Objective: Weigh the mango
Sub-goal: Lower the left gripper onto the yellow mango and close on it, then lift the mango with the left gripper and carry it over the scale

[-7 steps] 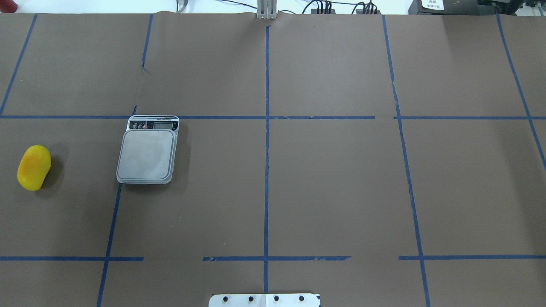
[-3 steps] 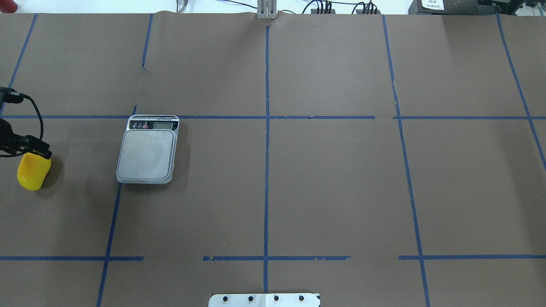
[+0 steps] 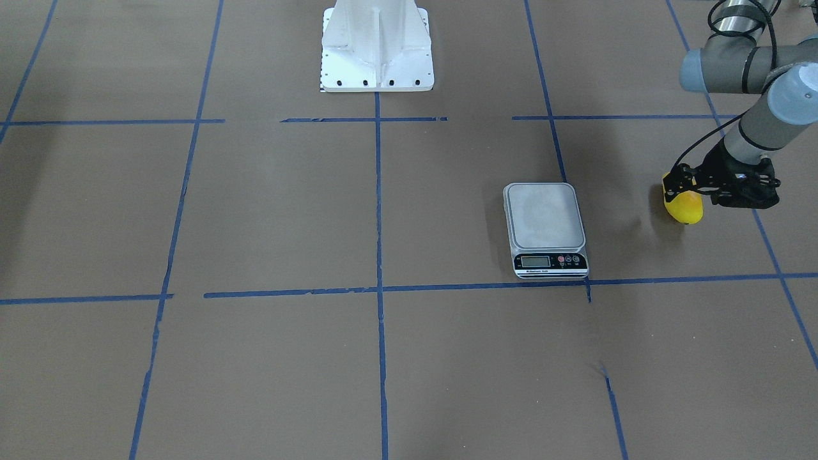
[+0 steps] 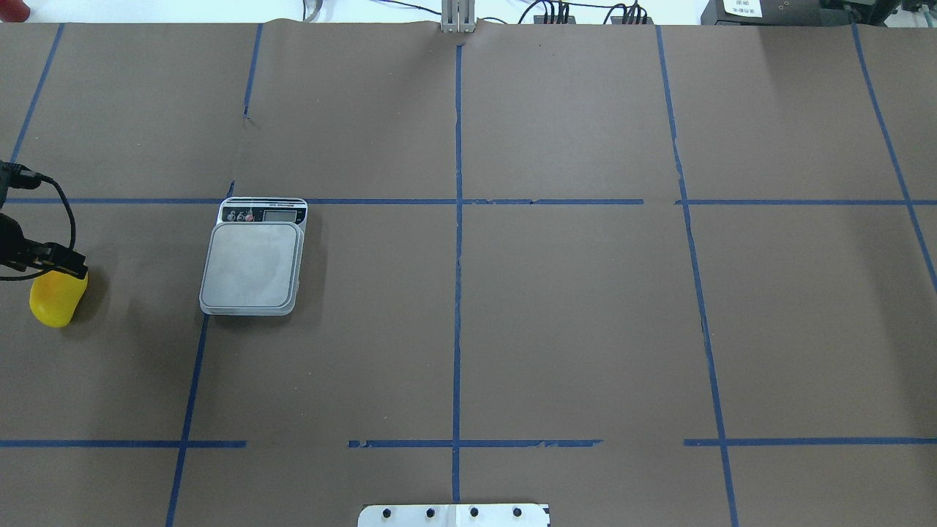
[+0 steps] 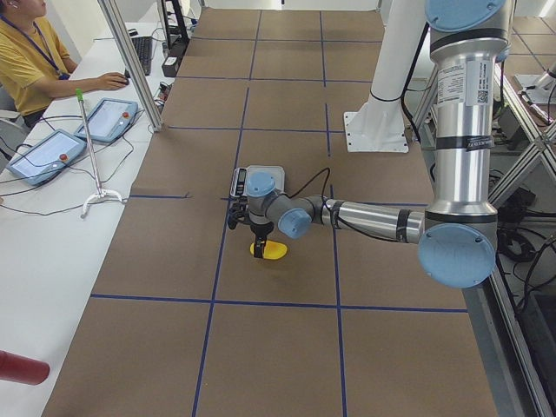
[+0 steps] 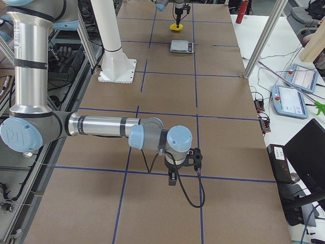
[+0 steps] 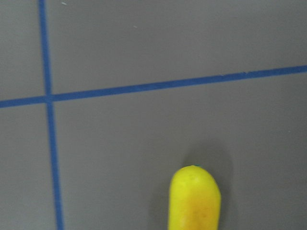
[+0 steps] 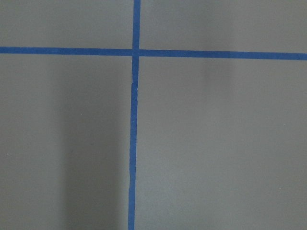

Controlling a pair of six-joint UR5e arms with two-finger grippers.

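The mango (image 4: 51, 301) lies on the brown table at the far left, well left of the scale (image 4: 252, 263), which has nothing on its platform. My left gripper (image 4: 62, 260) hangs low over the mango's far end and looks open and empty. In the front-facing view the left gripper (image 3: 680, 185) is just above the mango (image 3: 685, 207), to the right of the scale (image 3: 544, 217). The left wrist view shows the mango's tip (image 7: 194, 201) and no fingers. My right gripper (image 6: 184, 170) hangs over bare table far from the scale (image 6: 181, 46); I cannot tell whether it is open.
Blue tape lines divide the brown table cover. The white robot base (image 3: 377, 57) stands at the table's near edge. An operator (image 5: 35, 52) sits at a side desk with tablets (image 5: 43, 152).
My left arm has come into the overhead view from the left edge and now covers the mango's far end. The mango and the scale have not moved.
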